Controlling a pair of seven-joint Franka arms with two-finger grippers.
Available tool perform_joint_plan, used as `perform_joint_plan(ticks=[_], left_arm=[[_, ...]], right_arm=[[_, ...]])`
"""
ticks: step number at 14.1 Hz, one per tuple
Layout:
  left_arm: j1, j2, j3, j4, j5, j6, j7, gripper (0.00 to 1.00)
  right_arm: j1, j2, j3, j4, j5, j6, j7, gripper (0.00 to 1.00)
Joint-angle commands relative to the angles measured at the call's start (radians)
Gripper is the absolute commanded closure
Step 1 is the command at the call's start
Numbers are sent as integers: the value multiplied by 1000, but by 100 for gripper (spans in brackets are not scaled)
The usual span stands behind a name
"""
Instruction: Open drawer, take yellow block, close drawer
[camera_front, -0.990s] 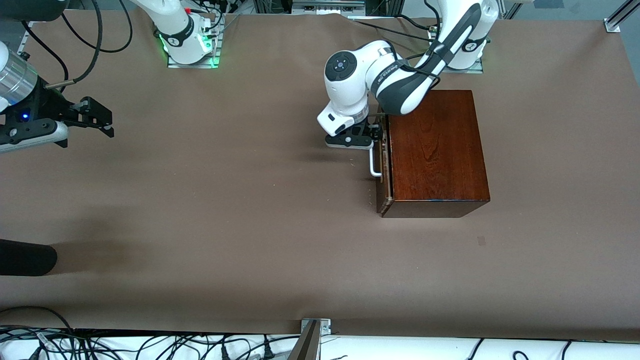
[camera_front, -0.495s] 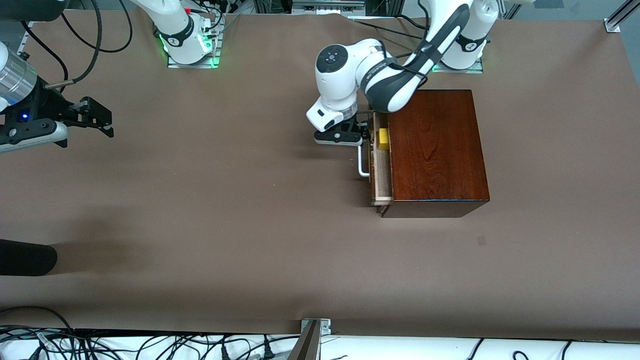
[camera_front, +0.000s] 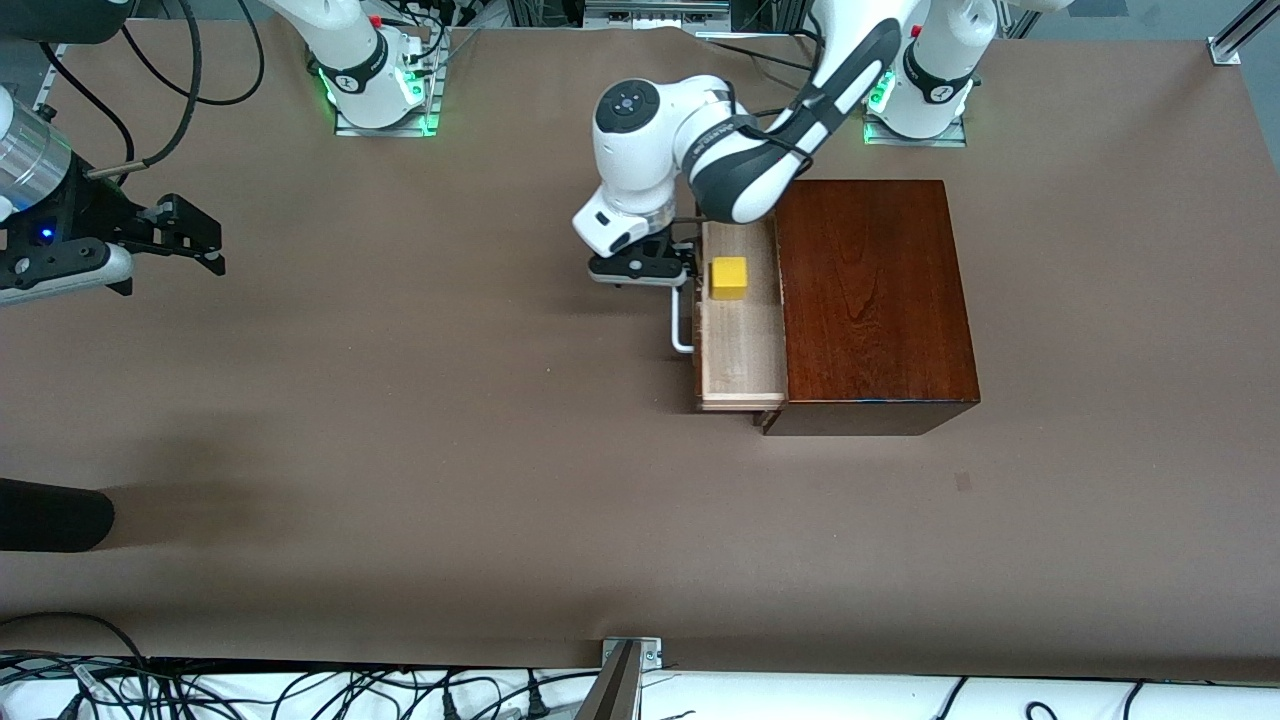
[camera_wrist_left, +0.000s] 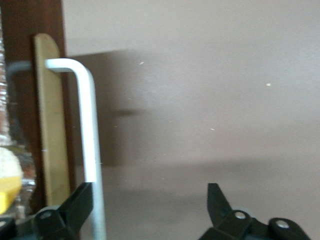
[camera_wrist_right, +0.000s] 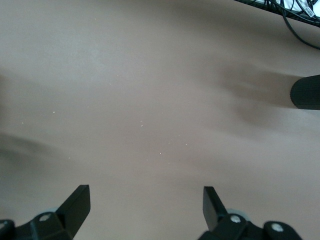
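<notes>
Two tools: left tool (camera_front: 683, 268) at handle (camera_front: 681, 322), fingers wide apart around bar, hooking not clamping; drawer (camera_front: 740, 340) out, block (camera_front: 729, 277) just beside. Right tool (camera_front: 205, 235) waits, spread, holding nothing, over bare tabletop (camera_front: 400, 430).

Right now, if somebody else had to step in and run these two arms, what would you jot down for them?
Left gripper: open, hooked around the white handle of the drawer; one finger is against the bar, no squeeze.
Right gripper: open, waiting over bare table at the right arm's end.
Drawer: pulled well out of the wooden box.
Yellow block: lying in the drawer, toward the end nearer the robots' bases, untouched.
Done: drawer opened.
Still to do: let go of the handle, lift the block out, push the drawer shut.
</notes>
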Motion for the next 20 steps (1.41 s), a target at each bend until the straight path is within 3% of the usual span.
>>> perform_joint_plan(ticks=[1,4,8,11,15,20], left_arm=[[-18,43,-8,59,-30,10,-12,0],[-15,17,-8,65,-27,-32,-9,0],[-3,-74,-9,186,-48,-290,6,0],[109,-212,-9,171,-167,-342,44,0],[319,-374,-2,135,-247,-479,475,0],[367,-465,217,130,-303,-585,883,0]], right_arm=[[-9,8,3,20,-12,-20,2,0],[-9,26,3,17,-7,-42,9,0],[1,60,8,23,0,-31,-6,0],[22,71,15,28,17,-31,-3,0],[71,112,100,17,75,-91,-101,0],[232,146,218,25,83,-15,-150,0]])
